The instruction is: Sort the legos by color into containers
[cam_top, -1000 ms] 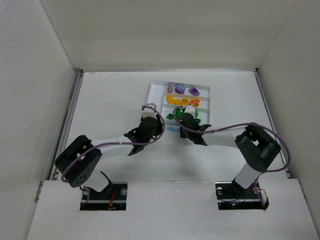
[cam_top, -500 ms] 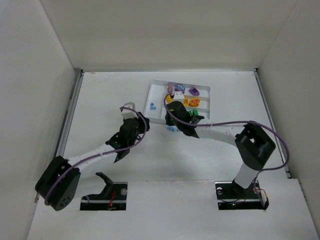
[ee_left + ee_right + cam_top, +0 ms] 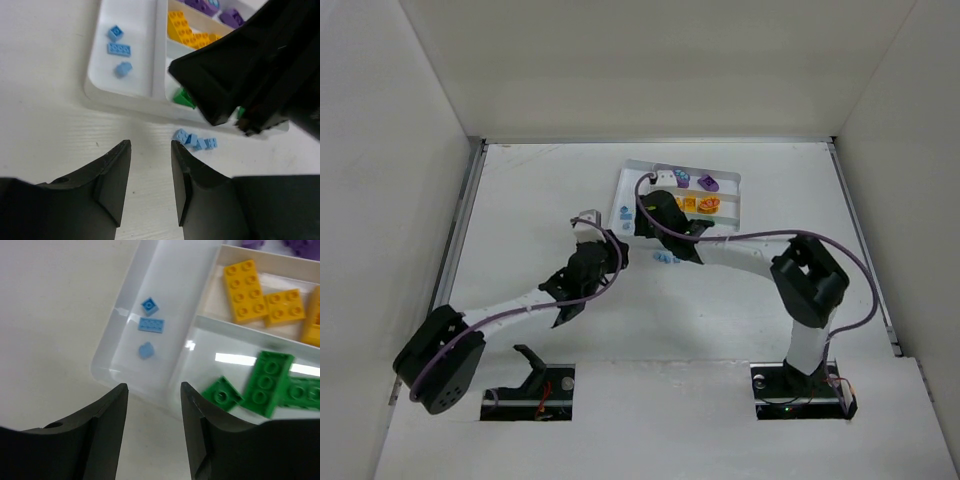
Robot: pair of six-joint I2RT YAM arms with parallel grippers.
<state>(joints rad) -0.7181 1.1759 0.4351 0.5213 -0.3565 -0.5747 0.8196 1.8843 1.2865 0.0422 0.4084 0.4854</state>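
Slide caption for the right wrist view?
Right claw open over the white tray: three blue bricks in one section, yellow bricks and green bricks in others.

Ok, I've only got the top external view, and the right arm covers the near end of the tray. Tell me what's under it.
Observer: The right wrist view shows green bricks lying in the tray's nearest narrow compartment.
Operator: Now check the right gripper.
Observer: The right gripper is open, with nothing between its jaws.
Operator: Count the blue ones in the tall section.
Observer: Three pale blue bricks, lying apart.
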